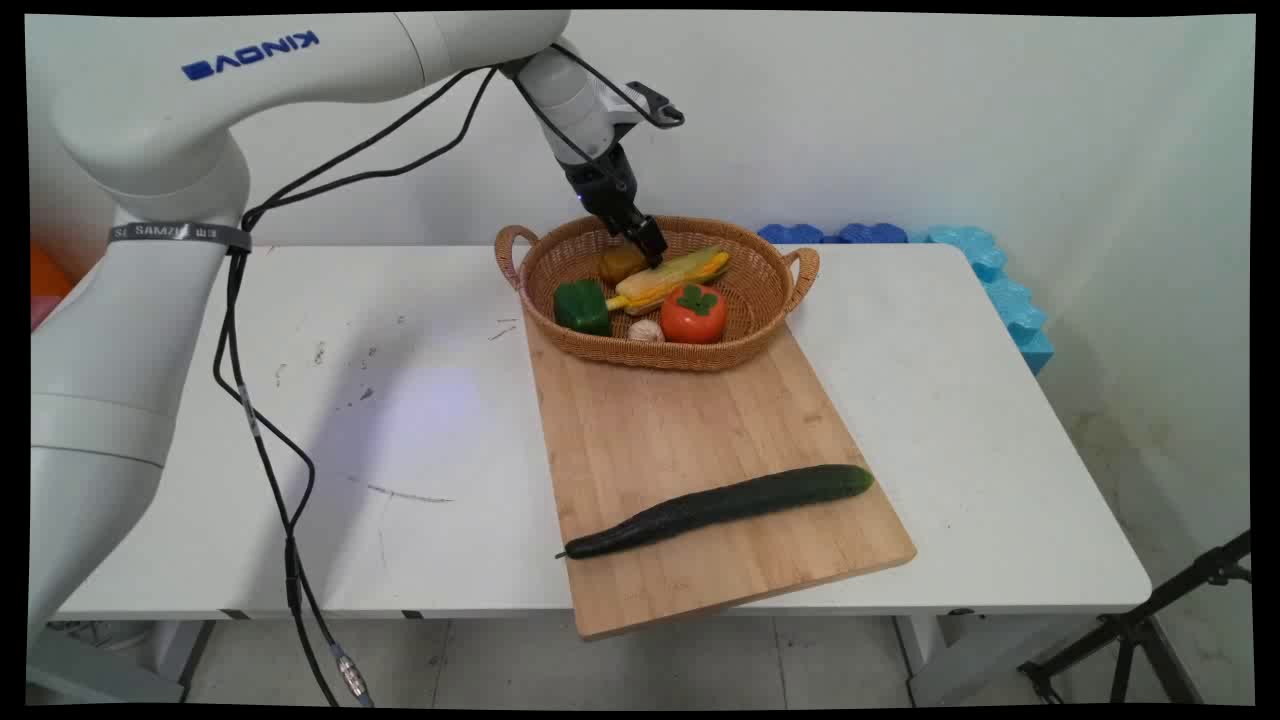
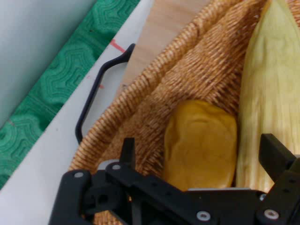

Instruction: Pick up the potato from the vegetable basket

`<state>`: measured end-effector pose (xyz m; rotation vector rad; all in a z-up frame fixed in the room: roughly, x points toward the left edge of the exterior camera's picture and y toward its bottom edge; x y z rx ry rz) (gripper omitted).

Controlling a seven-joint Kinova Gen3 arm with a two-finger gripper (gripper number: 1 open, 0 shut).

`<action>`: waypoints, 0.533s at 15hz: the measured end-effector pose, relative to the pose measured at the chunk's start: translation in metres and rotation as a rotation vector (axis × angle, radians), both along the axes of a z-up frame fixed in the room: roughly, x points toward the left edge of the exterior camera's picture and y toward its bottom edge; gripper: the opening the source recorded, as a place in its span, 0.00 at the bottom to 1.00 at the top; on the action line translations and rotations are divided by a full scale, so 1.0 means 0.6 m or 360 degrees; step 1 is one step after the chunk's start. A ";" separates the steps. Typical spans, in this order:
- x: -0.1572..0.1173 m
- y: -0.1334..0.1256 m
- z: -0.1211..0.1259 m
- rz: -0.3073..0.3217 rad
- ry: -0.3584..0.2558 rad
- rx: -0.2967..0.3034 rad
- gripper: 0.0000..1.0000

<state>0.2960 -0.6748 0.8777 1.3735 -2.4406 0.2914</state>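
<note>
Where the gripper sits: the black gripper is dipped into the far side of the wicker basket, right over a brownish-yellow potato.
Hand state: fingers are spread wide, nothing is gripped. In the hand view the potato is framed between them, with a gap left on each side.
Key relation: the potato is found straight ahead of the hand. Its long axis is laid crosswise to the line between the two fingers, so it is straddled across its narrow width.
Close neighbour: a corn cob is pressed along one side of the potato, roughly parallel, with its pale husk just beside one finger.
Textures: the potato is smooth, matte and a bit blocky. The husk is finely ribbed, and the basket wall is tightly woven and sloped.
Also in the basket: a green pepper, a tomato and something small and pale, maybe garlic.
Rest of the scene: the basket is parked on the far end of a wooden cutting board. A long dark cucumber is laid slantwise near the board's front edge, well apart from the hand, all on a white table.
</note>
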 end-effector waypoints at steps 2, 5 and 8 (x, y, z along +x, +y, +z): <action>0.004 -0.005 -0.001 -0.0006 -0.0019 -0.0007 1.00; 0.009 -0.009 0.000 -0.0008 -0.0039 -0.0013 1.00; 0.015 -0.012 0.001 -0.0013 -0.0056 -0.0012 1.00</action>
